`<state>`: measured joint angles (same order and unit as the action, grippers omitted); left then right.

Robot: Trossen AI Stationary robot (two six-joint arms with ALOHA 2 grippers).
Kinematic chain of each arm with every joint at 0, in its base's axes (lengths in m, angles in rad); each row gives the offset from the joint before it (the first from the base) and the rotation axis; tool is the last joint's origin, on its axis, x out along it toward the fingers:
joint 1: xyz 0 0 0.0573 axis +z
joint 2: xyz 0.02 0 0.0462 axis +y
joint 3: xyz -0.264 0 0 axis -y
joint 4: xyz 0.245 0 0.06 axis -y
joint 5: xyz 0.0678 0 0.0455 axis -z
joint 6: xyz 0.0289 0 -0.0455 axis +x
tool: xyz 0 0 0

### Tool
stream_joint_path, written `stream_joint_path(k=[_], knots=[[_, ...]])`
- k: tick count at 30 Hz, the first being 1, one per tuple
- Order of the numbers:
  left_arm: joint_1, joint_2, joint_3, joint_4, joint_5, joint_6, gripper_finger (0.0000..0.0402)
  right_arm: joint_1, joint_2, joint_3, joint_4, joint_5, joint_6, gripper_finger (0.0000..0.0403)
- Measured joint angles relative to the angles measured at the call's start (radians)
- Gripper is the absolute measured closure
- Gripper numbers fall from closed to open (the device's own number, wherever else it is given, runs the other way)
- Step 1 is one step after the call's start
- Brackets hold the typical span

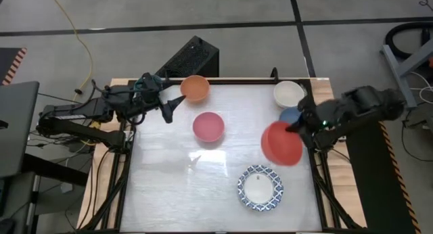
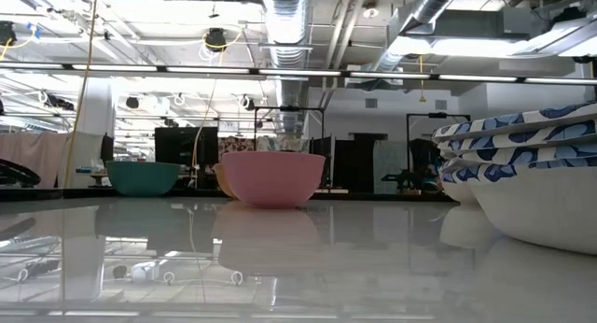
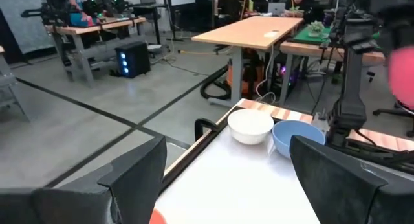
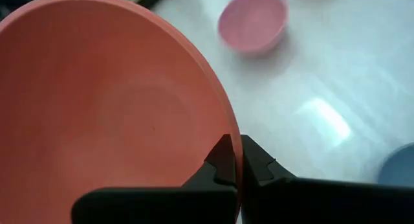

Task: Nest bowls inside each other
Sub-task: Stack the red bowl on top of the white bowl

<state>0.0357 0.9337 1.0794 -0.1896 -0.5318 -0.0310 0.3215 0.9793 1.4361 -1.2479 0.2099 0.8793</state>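
Six bowls show from above on the white table (image 1: 203, 193): orange bowl (image 1: 195, 88), pink bowl (image 1: 208, 126), cream bowl (image 1: 288, 94), blue bowl (image 1: 291, 115), patterned bowl (image 1: 260, 187), teal bowl. Left gripper (image 1: 172, 105) spreads wide beside the orange one. Right wrist view: right gripper (image 4: 234, 160) pinches the red bowl (image 4: 110, 114) rim, lifted over the table's right side
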Motion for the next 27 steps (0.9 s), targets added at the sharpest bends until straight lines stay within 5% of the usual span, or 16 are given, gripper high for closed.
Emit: stream_joint_path(k=[7, 14, 22, 27], knots=[[0.001, 0.000, 0.000, -0.007, -0.001, -0.015, 0.0084, 0.163, 0.058, -0.003, -0.004, 0.076, 0.085, 0.0396], [0.001, 0.000, 0.000, -0.026, -0.002, -0.039, 0.0084, 0.194, 0.045, -0.002, 0.047, 0.134, 0.059, 0.0395], [0.001, 0.000, 0.000, -0.042, -0.003, -0.088, 0.0084, 0.188, 0.041, -0.221, 0.534, 0.014, -0.050, 0.0397], [0.001, 0.000, 0.000, -0.047, 0.003, -0.109, 0.0084, 0.180, 0.007, -0.402, 0.673, -0.036, 0.026, 0.0397]])
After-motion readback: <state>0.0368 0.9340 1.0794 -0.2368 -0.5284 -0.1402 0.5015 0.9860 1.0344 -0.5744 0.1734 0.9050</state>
